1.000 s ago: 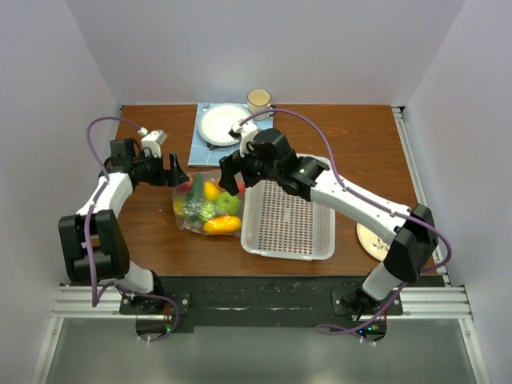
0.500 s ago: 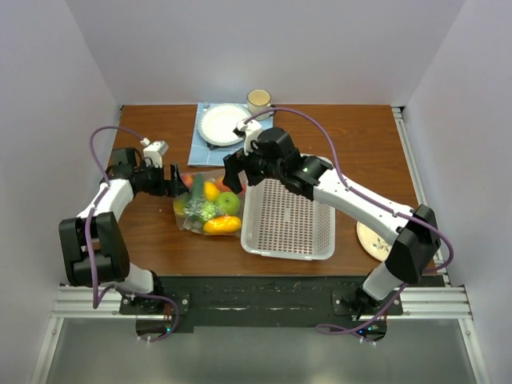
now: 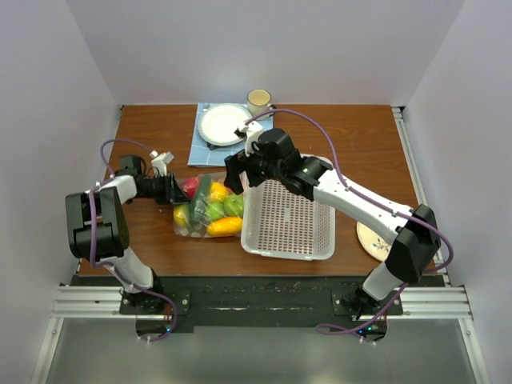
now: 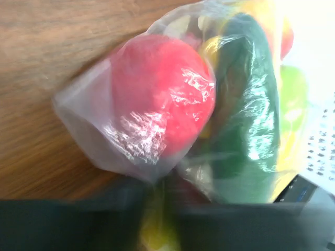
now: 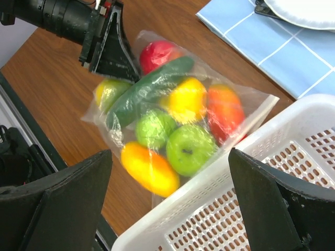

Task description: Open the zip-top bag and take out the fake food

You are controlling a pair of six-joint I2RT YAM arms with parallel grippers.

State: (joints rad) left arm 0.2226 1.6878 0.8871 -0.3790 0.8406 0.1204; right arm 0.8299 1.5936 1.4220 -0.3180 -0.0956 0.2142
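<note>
Above the zip-top bag (image 5: 172,117) — fake food (image 5: 188,149) inside — right pincer (image 3: 233,180) gapes.

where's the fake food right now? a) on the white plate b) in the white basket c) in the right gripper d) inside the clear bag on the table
d, the fake food shows through the zip-top bag lying on the table beside the basket, which holds nothing.

Right pincer (image 3: 232,178) spread wide, left pincer (image 5: 125,70) stretched sideways.
</note>
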